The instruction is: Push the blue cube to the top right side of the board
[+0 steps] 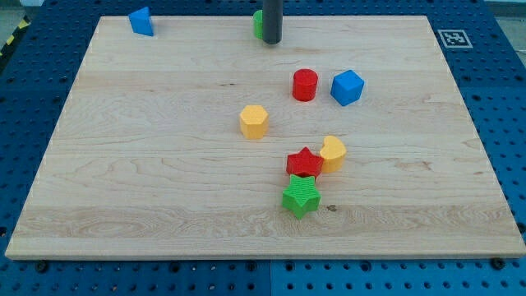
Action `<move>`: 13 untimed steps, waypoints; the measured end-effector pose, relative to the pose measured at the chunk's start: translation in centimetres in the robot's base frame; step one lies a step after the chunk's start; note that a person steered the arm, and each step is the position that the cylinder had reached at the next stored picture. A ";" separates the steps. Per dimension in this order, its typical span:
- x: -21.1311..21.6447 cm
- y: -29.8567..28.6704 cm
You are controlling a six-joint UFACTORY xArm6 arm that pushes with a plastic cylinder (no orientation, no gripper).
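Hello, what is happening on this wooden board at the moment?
A robot arm with a dark rod pushes coloured blocks on a wooden board. My tip is at the view's top edge, right beside a partly hidden green block. It is well apart from the blue cube, which sits right of centre next to a red cylinder and is not yet at the top right.

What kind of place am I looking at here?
Probably a robotics lab bench: a wooden board of small coloured blocks lies on a blue perforated table, with a printed marker tag at its corner.
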State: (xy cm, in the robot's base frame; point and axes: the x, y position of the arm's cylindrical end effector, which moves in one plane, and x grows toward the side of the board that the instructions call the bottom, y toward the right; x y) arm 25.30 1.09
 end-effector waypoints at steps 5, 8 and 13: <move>13.4 5.6; 12.3 10.6; 13.6 17.6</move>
State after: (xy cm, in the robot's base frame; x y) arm 38.85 18.68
